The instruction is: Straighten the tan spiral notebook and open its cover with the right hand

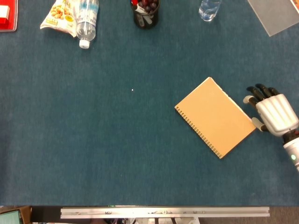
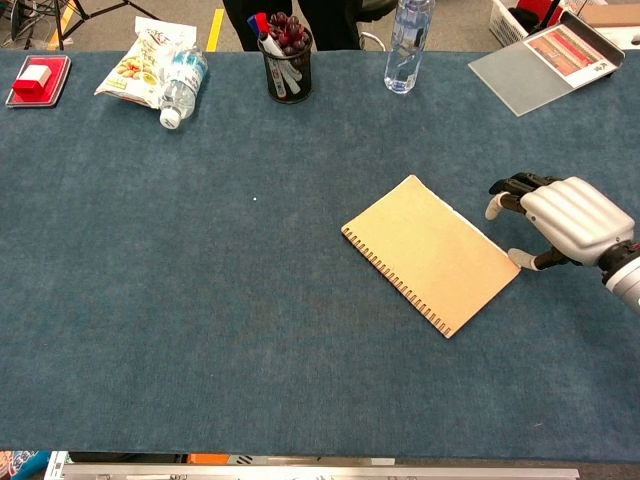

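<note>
The tan spiral notebook (image 1: pixel 216 117) lies closed and flat on the blue table (image 1: pixel 117 149), right of centre, turned askew so that its wire binding runs along the lower-left edge and its corners point far, near, left and right. A wide stretch of bare cloth lies to its left and on its near side, down to the metal rail (image 1: pixel 164 212) at the table's near edge. Just beside the notebook's right corner is the right hand (image 1: pixel 273 113), palm down, its dark-tipped fingers (image 2: pixel 512 186) spread and curved toward the far side, holding nothing; the thumb tip sits right at the corner, and whether it touches the cover cannot be told. The wrist runs off the right border in both views. The left hand shows in neither view. Along the far edge, well apart from the notebook, lie a snack bag (image 2: pixel 145 62) with a water bottle (image 2: pixel 180 85) lying on its side against it, a red tray (image 2: pixel 37 80) at the far left, a black mesh cup (image 2: pixel 288 60) holding pens, an upright clear bottle (image 2: pixel 408 42) cut off at the top, and at the far right a grey clear folder (image 2: pixel 545 65) with a red-printed sheet. The printing on the bag, bottle labels and sheet is too small to read. In the head view the far things are cropped by the top border.
</note>
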Robot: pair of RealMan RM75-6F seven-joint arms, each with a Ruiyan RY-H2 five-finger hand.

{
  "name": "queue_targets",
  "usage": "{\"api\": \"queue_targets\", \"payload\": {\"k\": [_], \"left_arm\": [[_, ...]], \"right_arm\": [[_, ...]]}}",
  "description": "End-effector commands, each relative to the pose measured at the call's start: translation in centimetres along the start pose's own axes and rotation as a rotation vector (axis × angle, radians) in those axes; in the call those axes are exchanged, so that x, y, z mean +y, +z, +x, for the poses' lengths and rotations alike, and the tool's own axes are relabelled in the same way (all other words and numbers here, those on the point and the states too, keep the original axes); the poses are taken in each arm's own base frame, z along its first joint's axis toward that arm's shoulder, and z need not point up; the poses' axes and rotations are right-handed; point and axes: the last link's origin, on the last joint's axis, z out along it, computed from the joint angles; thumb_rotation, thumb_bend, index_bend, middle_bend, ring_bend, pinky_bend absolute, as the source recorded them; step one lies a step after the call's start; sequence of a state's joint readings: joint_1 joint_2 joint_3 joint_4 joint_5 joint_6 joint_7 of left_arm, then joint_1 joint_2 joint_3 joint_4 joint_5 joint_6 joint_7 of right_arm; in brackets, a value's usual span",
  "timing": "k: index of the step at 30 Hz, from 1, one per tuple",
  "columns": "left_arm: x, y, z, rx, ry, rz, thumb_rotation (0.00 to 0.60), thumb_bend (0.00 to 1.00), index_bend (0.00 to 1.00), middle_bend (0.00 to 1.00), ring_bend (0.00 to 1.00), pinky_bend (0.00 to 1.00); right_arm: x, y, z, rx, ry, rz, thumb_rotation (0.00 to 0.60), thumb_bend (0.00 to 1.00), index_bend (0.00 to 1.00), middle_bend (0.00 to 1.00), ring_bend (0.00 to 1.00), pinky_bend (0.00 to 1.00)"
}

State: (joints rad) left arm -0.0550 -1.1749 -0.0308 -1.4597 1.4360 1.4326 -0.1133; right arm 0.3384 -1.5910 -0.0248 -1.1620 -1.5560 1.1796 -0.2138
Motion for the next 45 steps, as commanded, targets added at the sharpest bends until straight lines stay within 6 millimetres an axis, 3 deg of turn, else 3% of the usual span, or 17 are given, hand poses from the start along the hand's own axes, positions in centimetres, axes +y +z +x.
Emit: {"api": "queue_targets", "payload": {"k": [1, 20, 28, 45], "left_arm": [[0.0, 0.0, 0.0, 0.000, 0.000, 0.000, 0.600, 0.36, 0.25, 0.06, 0.11, 0.28], [-0.1, 0.1, -0.1, -0.003, 0.000, 0.004, 0.600, 0.36, 0.25, 0.06, 0.11, 0.28], [0.0, 0.1, -0.1, -0.004, 0.001, 0.003, 0.600, 0.36, 0.25, 0.06, 0.11, 0.28], [0.1, 0.2, -0.2, -0.006, 0.000, 0.003, 0.600, 0.36, 0.25, 0.06, 0.11, 0.28]], "right_arm": [[-0.2, 0.0, 0.0, -0.001, 0.005, 0.007, 0.600, 0.23, 0.36, 0.21, 0.15, 0.29], [-2.6, -1.3, 0.4, -0.008, 0.064, 0.114, 0.600, 0.23, 0.36, 0.21, 0.15, 0.29], [-1.1, -1.3, 1.1, 0.020, 0.030, 0.069, 0.600, 0.23, 0.36, 0.21, 0.15, 0.28], [0.9, -1.6, 0.6, 0.012, -0.029, 0.012, 0.600, 0.23, 0.36, 0.21, 0.15, 0.28]]}}
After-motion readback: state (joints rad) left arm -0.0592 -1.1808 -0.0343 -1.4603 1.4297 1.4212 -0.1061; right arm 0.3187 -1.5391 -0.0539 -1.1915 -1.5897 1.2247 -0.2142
